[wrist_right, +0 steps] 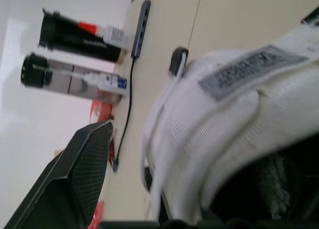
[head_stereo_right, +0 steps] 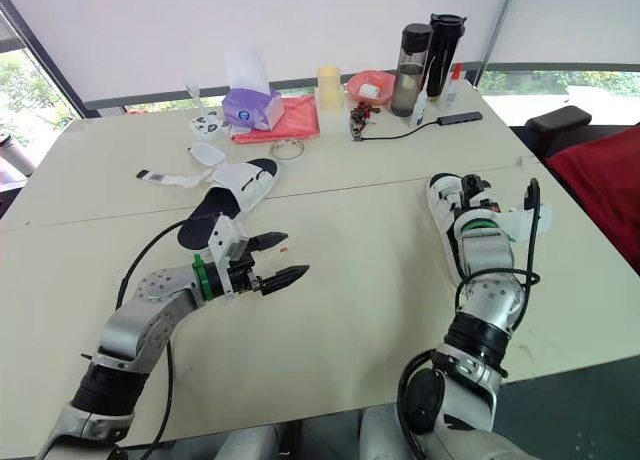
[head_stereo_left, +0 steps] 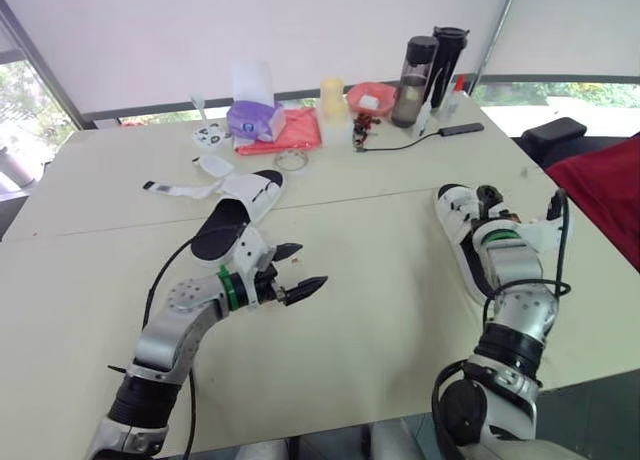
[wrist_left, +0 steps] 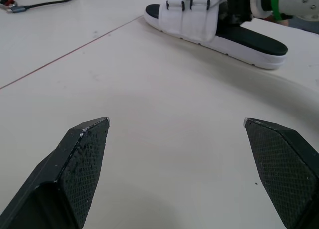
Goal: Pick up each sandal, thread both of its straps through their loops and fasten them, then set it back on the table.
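One white sandal with a black insole (head_stereo_left: 228,225) lies at centre left, its white straps (head_stereo_left: 180,190) undone and spread over the table. My left gripper (head_stereo_left: 311,265) hovers open just right of its heel, with only bare table between the fingertips (wrist_left: 89,139). The other sandal (head_stereo_left: 458,230) lies on the right with its straps (wrist_left: 192,12) across the top. My right gripper (head_stereo_left: 490,205) is over that sandal's strapped end and open. One finger (wrist_right: 75,179) stands beside the white strap (wrist_right: 234,124), and the strap hides the other finger.
Along the back of the table (head_stereo_left: 380,310) stand a purple tissue box (head_stereo_left: 250,118), a red cloth (head_stereo_left: 290,132), a yellow cup (head_stereo_left: 333,98), a red bowl (head_stereo_left: 372,98), two dark bottles (head_stereo_left: 415,68) and a cabled USB hub (head_stereo_left: 460,130). Red fabric (head_stereo_left: 612,195) lies past the right edge.
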Robot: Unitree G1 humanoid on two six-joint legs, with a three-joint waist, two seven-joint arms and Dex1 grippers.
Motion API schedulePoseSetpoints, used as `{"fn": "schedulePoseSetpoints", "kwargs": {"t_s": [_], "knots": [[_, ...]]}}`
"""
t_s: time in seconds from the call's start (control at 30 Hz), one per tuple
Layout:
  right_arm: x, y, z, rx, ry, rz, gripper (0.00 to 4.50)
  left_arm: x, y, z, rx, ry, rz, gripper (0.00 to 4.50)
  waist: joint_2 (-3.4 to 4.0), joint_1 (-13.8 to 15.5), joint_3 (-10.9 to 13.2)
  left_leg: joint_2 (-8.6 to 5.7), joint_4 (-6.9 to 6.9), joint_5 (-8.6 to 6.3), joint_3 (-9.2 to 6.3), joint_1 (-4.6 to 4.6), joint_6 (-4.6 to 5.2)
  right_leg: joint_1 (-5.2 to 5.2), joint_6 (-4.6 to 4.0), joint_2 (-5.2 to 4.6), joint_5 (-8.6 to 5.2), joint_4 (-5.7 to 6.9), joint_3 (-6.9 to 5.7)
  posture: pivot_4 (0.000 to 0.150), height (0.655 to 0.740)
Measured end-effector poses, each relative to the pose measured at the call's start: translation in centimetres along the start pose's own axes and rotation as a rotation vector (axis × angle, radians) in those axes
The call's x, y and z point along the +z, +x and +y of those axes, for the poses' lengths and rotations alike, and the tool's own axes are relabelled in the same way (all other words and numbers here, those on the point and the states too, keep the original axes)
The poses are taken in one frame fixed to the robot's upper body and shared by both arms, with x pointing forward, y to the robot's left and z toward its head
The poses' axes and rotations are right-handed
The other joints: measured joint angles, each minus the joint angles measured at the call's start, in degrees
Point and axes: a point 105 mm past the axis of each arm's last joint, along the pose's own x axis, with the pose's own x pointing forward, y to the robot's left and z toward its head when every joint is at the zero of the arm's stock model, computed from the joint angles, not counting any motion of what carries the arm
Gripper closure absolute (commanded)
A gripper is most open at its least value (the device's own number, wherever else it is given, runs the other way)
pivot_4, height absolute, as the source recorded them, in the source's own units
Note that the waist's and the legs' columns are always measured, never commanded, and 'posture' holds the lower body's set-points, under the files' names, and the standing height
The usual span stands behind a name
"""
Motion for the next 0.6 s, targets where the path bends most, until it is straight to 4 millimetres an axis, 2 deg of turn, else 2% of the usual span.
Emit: {"fn": "schedulePoseSetpoints", "kwargs": {"t_s": [0.1,0.27,0.4,0.53,0.6], "knots": [[-1.0,-1.0,0.1,0.040,0.001,0.074,0.09,0.3,-0.2,0.7,0.046,0.001,-0.011,0.00,0.00,-0.09,0.00,0.02,0.00,0.00,-0.01,0.01,0.00,0.00,0.00,0.01,0.00,0.00,0.00,0.150,0.7400],[-1.5,-3.5,0.8,0.131,0.005,0.141,0.09,1.2,-0.5,1.8,0.120,-0.018,-0.048,0.00,0.00,-0.01,0.00,0.01,0.00,0.00,-0.02,0.01,0.00,0.02,0.00,0.00,-0.01,-0.01,0.00,0.150,0.7400],[-2.3,-7.7,0.3,0.224,-0.060,0.267,0.09,1.4,-1.1,2.9,0.192,-0.021,-0.040,0.00,-0.01,0.35,0.00,0.01,0.00,-0.01,-0.07,-0.01,0.00,0.04,0.01,0.00,-0.03,-0.07,-0.01,0.150,0.7400],[-4.8,-12.5,1.5,0.415,-0.048,0.498,0.09,2.4,-2.5,4.2,0.252,0.007,-0.043,0.00,-0.02,-0.11,0.01,0.04,0.00,-0.01,-0.04,0.05,0.01,0.10,-0.10,0.00,-0.10,-0.11,-0.01,0.150,0.7400],[-6.4,-14.2,1.2,0.462,-0.103,0.626,0.09,2.7,-3.0,4.7,0.273,0.023,-0.038,0.00,-0.05,0.02,0.02,0.07,0.00,-0.01,-0.06,0.30,0.01,0.43,-0.24,0.02,-0.19,-0.26,-0.07,0.150,0.7400]]}}
